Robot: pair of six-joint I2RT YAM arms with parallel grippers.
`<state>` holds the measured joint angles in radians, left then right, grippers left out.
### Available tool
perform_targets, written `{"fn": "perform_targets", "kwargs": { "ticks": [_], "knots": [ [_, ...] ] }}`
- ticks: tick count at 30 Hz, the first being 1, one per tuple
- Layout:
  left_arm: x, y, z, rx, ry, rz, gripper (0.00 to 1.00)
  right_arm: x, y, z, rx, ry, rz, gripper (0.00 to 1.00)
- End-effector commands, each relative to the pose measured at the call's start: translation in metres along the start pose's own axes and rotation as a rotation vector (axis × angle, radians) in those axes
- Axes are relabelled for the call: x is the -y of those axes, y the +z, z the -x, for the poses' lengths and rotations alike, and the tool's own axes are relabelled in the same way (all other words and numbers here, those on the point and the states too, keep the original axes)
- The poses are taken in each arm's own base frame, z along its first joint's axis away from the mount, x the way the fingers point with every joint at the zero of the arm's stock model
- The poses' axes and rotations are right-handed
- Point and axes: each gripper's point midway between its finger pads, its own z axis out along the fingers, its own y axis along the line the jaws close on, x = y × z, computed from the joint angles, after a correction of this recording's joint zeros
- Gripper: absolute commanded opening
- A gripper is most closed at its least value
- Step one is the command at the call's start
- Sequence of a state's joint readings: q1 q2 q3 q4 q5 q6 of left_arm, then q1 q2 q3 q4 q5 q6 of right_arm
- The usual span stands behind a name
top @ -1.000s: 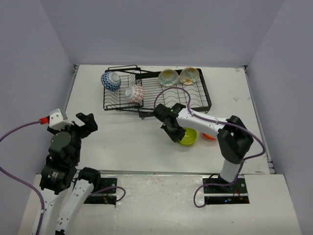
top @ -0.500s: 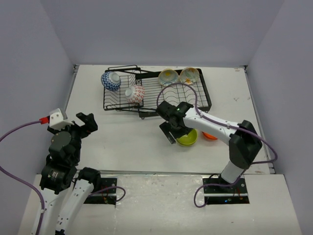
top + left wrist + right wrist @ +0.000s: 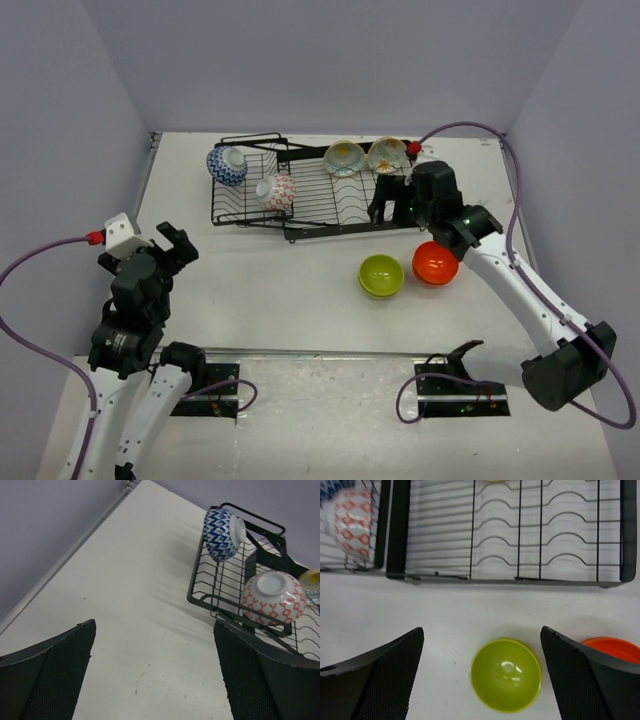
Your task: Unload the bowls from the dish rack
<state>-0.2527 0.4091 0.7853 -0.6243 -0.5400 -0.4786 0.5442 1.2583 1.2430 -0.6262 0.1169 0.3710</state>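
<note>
Green bowl [image 3: 381, 275] and orange bowl [image 3: 435, 262] sit side by side on the table [image 3: 250, 290], near the right gripper [image 3: 388, 205], which hangs empty with jaws apart over the rack [image 3: 250, 222] edge. Blue bowl [image 3: 227, 165], red bowl [image 3: 275, 192] and cream bowls [image 3: 344, 157] are in the rack. Left gripper [image 3: 175, 245] is spread and well apart.

Layout around dish rack [image 3: 350, 190]: four bowls in it, two out.
Smaller left section: bowl 1 [image 3: 227, 165] at the far-left corner, bowl 2 [image 3: 276, 192] nearer and to its right. Main section, far edge: bowl 3 [image 3: 344, 157] left of bowl 4 [image 3: 386, 155]. On the table [image 3: 250, 270] before the rack's right end: bowl 5 [image 3: 381, 275], with bowl 6 [image 3: 435, 262] just beside it on the right.
</note>
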Motion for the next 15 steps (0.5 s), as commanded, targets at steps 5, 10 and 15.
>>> {"fn": "perform_targets", "kwargs": {
  "ticks": [5, 10, 15],
  "knots": [
    [-0.026, 0.018, 0.006, -0.007, -0.005, 0.171, 1.0, 0.011, -0.015, 0.091, 0.391, 0.421, 0.202, 0.99],
    [-0.027, 0.019, 0.005, -0.012, -0.012, 0.173, 1.0, 0.026, -0.007, 0.115, 0.397, 0.57, 0.294, 0.99],
    [-0.026, 0.016, 0.007, 0.006, -0.023, 0.158, 1.0, 0.077, 0.028, 0.141, 0.421, 0.824, 0.282, 0.99]
  ]
}}
